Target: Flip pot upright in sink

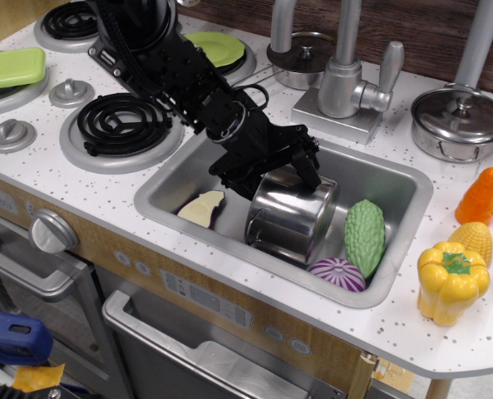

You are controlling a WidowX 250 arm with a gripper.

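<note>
The pot [289,218] is sitting in the middle of the sink [396,179]. It is not standing up yet. It is leaning on its side, with its shiny round wall facing us. I cannot tell which way its open top is pointing.

The black gripper [281,170] is reaching down onto the top edge of the pot. One finger is showing at the far right of that edge and another at the left. The fingers are spread apart with the pot's edge between them, and they look like they are touching it, but I cannot tell if they are really squeezing it.

Things are crowding the pot. A bumpy green vegetable [365,236] is lying just beside it on the right. A purple onion half [338,273] is lying near the front. An eggplant slice [200,208] is lying on the left.

Here is what could go wrong, I think. The pot is smooth and round, so it could be slipping out of the fingers and rolling. If it is tipping to the right, it could be bumping the green vegetable and getting stuck, still leaning.
</note>
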